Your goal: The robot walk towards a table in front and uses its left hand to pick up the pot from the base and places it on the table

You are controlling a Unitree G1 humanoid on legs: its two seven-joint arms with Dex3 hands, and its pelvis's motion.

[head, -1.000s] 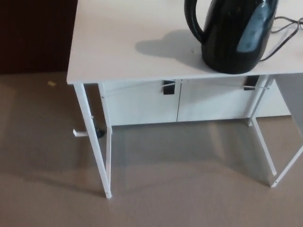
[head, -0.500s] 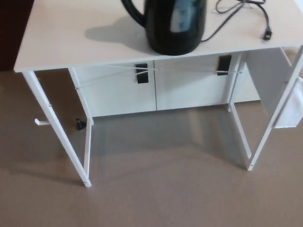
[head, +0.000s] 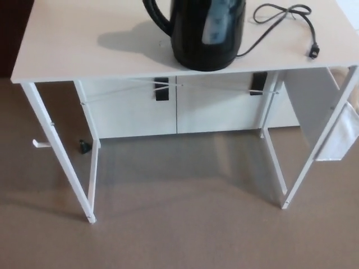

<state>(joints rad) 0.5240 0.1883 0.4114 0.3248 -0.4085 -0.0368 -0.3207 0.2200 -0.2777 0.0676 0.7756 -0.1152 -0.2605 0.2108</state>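
Though the fingers are out of sight and their state cannot be told, a glossy black pot (head: 205, 33) stands at twelve o'clock on the white wooden counter (head: 84, 50).

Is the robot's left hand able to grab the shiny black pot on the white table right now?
Probably not yet: no hand shows. But the shiny black pot has its curved handle toward the robot's left, over bare white table, so nothing blocks it.

You've got just the one head cam here, looking steeply down from in front of the table (head: 84, 50), standing a little way back. It catches the tabletop's near part, lots of carpet floor (head: 179, 230) underneath, and the upper edge crops the pot (head: 207, 39).
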